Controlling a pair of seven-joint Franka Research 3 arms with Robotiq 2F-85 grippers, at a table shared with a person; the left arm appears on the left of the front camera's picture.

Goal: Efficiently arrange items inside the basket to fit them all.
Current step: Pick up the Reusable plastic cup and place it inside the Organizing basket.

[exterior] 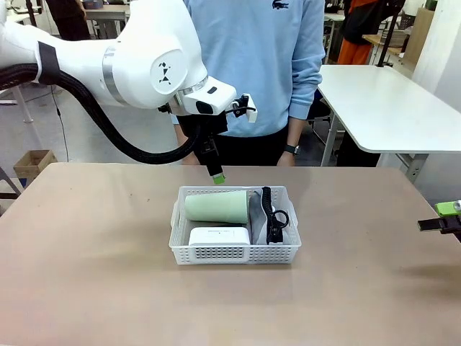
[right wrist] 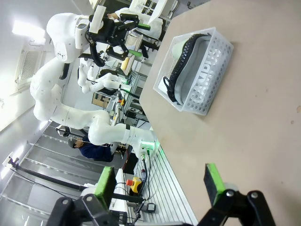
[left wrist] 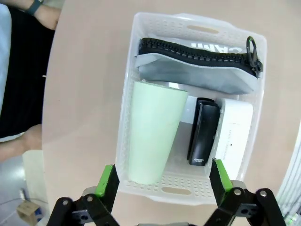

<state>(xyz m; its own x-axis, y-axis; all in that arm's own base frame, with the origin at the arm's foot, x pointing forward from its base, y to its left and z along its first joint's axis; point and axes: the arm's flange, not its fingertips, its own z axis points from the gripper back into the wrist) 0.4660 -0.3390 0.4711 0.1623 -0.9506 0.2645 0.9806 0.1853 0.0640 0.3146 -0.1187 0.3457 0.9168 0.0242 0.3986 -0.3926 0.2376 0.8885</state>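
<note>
From the front, you see the basket (exterior: 234,245) sitting near the middle of the tabletop (exterior: 86,274). The pale green cup (exterior: 216,207) lies on its side in the far left part of it, with the white screen device (exterior: 220,236) just in front of the cup against the near wall. The grey pouch (exterior: 257,216) stands on edge along the right side, its black zipper running along the top. Your left end effector (exterior: 216,175) hangs above the basket's far rim, pointing down, touching nothing. A person in a light blue sweater (exterior: 259,58) stands at the far side. Your right end effector (exterior: 445,218) sits at the right edge, well apart from the basket.

Through the left wrist camera, you look straight down into the basket (left wrist: 141,28). The left end effector (left wrist: 163,181) is spread wide and empty, above the basket. The cup (left wrist: 153,134) lies beside the black stapler (left wrist: 203,134), which is wedged between the cup and the screen device (left wrist: 234,134). The pouch (left wrist: 197,70) fills one short side, zipper up.

Through the right wrist camera, the right end effector (right wrist: 160,181) stands wide apart with nothing between its pads, over bare tabletop (right wrist: 263,132). The basket (right wrist: 195,70) lies well ahead, with the pouch (right wrist: 190,77) showing against its perforated wall.
</note>
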